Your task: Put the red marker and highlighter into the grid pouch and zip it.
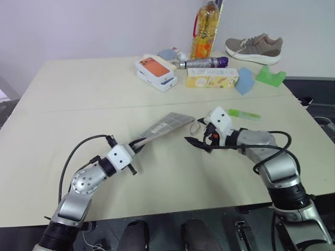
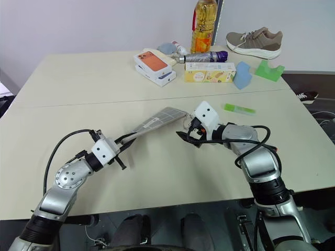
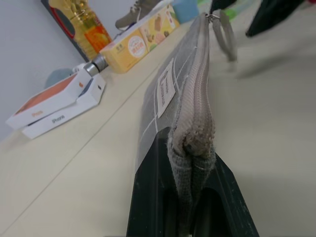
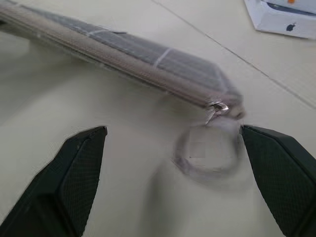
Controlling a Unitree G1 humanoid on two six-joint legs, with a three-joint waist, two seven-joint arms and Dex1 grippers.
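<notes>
The grid pouch [image 1: 166,126] is a flat, long grey fabric case crossed by thin white lines, with a small white label [image 3: 166,90] on its side and a grey zipper running along its upper edge. It sits mid-table, raised off the surface and slanting up from its near-left end toward its far-right end. The left gripper [image 1: 137,147] is clamped on that near-left end, its black fingers [image 3: 150,197] pinching the fabric on both sides. At the far-right end hangs the metal zipper pull [image 4: 216,109] with a clear ring [image 4: 207,150] looped through it. The zipper looks closed along the length seen from the left wrist.

The right gripper [image 1: 196,140] hovers just to the right of the pouch's far end, its two black fingers [image 4: 69,180] spread wide on either side of the ring and gripping nothing.

The highlighter [image 1: 244,113], lime green and stubby, lies on the table [image 1: 78,89] to the right of the pouch, beyond the right gripper and apart from it.

Along the far edge stand an orange-topped phone box [image 1: 155,70], a yellow carton [image 1: 212,78], a bottle of oil [image 1: 204,30], a purple-grey cylinder [image 1: 205,63], a blue block [image 1: 244,80], a green block [image 1: 270,76] and a shoe [image 1: 255,47].
</notes>
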